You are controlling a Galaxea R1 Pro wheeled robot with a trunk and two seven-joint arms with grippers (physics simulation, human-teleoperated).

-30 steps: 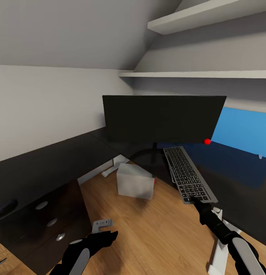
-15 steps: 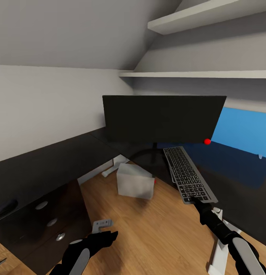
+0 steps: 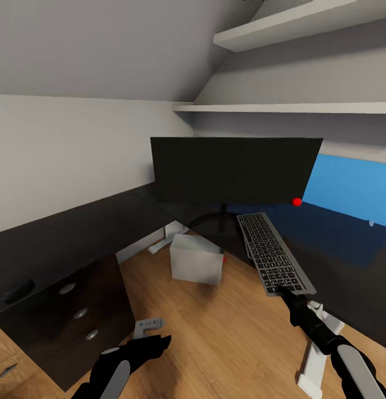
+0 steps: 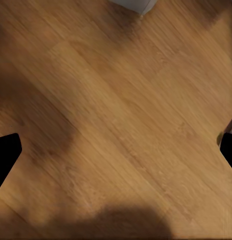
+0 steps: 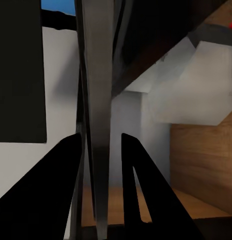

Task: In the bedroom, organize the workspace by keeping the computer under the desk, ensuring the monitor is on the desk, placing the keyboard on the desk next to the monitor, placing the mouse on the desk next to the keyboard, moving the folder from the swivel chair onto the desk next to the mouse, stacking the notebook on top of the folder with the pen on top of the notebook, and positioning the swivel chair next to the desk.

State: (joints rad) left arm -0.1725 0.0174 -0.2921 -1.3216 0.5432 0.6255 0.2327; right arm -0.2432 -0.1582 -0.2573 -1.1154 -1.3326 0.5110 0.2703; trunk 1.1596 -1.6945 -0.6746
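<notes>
The wide black monitor stands on the black L-shaped desk, in its corner. My right gripper is shut on the near end of the silver-framed keyboard, which stretches toward the monitor's round base over the desk's inner edge. In the right wrist view the keyboard shows edge-on between the two black fingers. The light grey computer sits on the wood floor by the desk's corner. The small black mouse lies on the desk's left wing. My left gripper hangs open over the floor.
Black drawers with silver knobs fill the space under the left wing. A white pedestal leg stands beside my right arm. White wall shelves run above the monitor, and a blue panel lies behind the right wing.
The whole picture has shifted a little, so the camera moved. Both grippers and the keyboard keep their places in the view.
</notes>
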